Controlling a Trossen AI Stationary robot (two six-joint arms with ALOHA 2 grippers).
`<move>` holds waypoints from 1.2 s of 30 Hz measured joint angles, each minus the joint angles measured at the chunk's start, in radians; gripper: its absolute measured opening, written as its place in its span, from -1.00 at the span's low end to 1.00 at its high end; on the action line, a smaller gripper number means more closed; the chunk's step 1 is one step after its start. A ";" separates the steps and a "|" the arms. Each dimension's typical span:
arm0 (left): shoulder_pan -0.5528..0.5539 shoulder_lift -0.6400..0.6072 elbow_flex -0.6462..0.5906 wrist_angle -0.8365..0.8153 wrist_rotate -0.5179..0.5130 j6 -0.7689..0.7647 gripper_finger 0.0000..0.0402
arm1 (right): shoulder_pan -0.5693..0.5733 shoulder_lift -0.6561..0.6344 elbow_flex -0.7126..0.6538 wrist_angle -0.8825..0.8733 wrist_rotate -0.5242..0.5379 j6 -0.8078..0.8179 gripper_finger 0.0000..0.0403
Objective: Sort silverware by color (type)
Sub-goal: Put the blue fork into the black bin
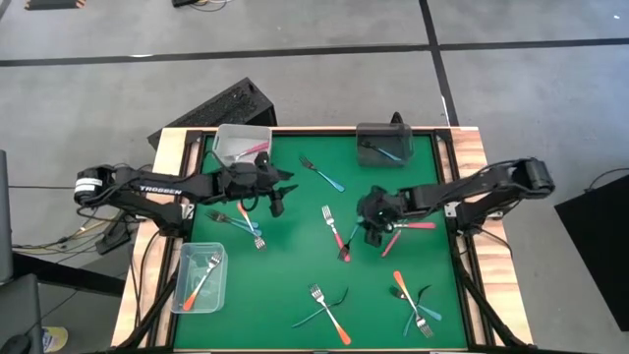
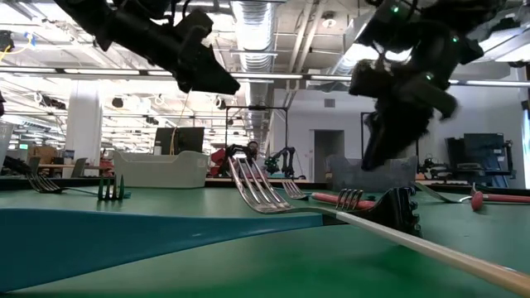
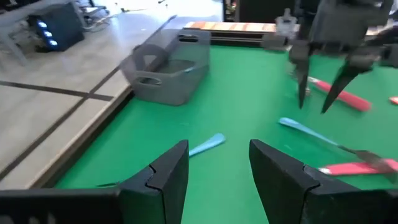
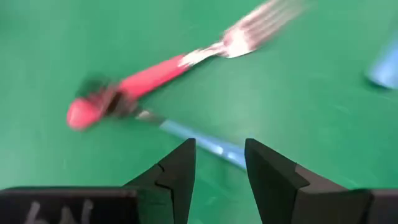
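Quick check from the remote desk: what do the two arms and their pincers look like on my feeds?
Both arms are dark, nearly black, jointed tubes. The left arm carries white TROSSEN lettering and a white-ended joint near its base. Cables trail off the table's left side. The left pincer and the right pincer each have two dark, wedge-shaped fingers with straight inner edges. A small green light glows on the right arm, near its wrist.

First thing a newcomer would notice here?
The bright green mat strewn with colour-handled forks, and both dark arms reaching in over it. The right gripper hangs open just above a red-handled fork crossing a blue-handled one near the mat's middle. The left gripper, also open and empty, hovers by the clear bin at the far edge, which already holds a red fork.
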 joint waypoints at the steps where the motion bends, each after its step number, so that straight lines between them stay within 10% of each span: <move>1: -0.018 0.000 0.000 -0.005 -0.006 -0.004 -0.22 | 0.006 0.026 0.006 0.002 -0.010 -0.052 -0.19; 23: -0.220 0.000 0.000 -0.074 -0.193 -0.052 -0.22 | 0.019 0.315 0.171 -0.045 -0.144 -0.308 -0.22; 32: -0.238 0.000 0.000 -0.070 -0.240 -0.029 -0.22 | -0.020 0.228 0.164 -0.117 -0.136 -0.237 -0.91; 36: -0.238 0.000 0.000 -0.063 -0.231 -0.060 -0.22 | -0.052 0.187 0.164 -0.139 -0.105 -0.131 -0.90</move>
